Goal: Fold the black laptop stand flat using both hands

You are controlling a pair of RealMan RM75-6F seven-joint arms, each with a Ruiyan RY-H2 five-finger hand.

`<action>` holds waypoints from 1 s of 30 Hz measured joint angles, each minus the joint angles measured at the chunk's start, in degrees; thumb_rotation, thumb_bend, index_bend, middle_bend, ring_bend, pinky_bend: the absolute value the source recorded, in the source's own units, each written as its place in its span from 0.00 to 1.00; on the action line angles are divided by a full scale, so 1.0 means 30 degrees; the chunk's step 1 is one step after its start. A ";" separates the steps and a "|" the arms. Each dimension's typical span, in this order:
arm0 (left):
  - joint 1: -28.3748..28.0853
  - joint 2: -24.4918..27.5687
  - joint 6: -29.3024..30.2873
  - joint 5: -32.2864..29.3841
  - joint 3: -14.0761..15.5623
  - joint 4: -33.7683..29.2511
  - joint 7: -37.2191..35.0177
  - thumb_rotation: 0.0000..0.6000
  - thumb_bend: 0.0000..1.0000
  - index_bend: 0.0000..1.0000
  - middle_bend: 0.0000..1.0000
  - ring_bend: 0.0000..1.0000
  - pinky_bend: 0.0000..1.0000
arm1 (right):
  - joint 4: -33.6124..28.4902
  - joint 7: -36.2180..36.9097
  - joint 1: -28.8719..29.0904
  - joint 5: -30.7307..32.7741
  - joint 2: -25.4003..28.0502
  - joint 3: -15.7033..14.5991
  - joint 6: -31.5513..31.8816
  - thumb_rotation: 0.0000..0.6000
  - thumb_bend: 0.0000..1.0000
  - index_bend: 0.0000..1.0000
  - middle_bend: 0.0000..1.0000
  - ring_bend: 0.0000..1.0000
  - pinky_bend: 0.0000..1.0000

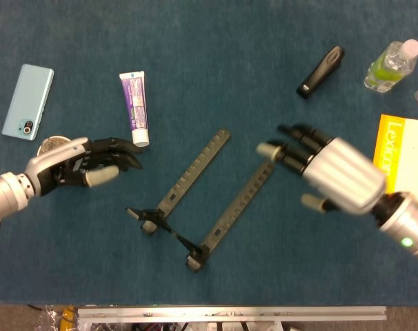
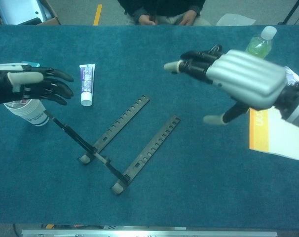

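Observation:
The black laptop stand (image 1: pixel 194 169) lies on the blue table mat, its two notched bars spread apart and joined by a crossbar (image 1: pixel 169 234) at the near end. In the chest view the stand (image 2: pixel 117 127) has a thin strut (image 2: pixel 65 129) slanting from the crossbar toward the left. My left hand (image 1: pixel 85 165) hovers left of the stand, fingers loosely extended, holding nothing; the chest view shows the same hand (image 2: pixel 28 85) beside a white cup. My right hand (image 1: pixel 330 172) is raised above the table right of the stand, fingers spread and empty, also in the chest view (image 2: pixel 233 74).
A light blue phone (image 1: pixel 27 101), a toothpaste tube (image 1: pixel 134 108) and a white cup (image 1: pixel 56 149) lie at the left. A black stapler (image 1: pixel 321 72), a green bottle (image 1: pixel 392 63) and a yellow book (image 1: pixel 402 169) are at the right. A person sits at the far edge (image 2: pixel 162 12).

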 measured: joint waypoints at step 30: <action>0.1800 0.1320 -0.0662 0.0780 -0.0887 -0.1826 1.0929 1.00 0.34 0.00 0.00 0.00 0.00 | 0.0233 0.4411 -0.1553 0.0420 0.2734 0.1616 0.1777 1.00 0.12 0.02 0.16 0.03 0.14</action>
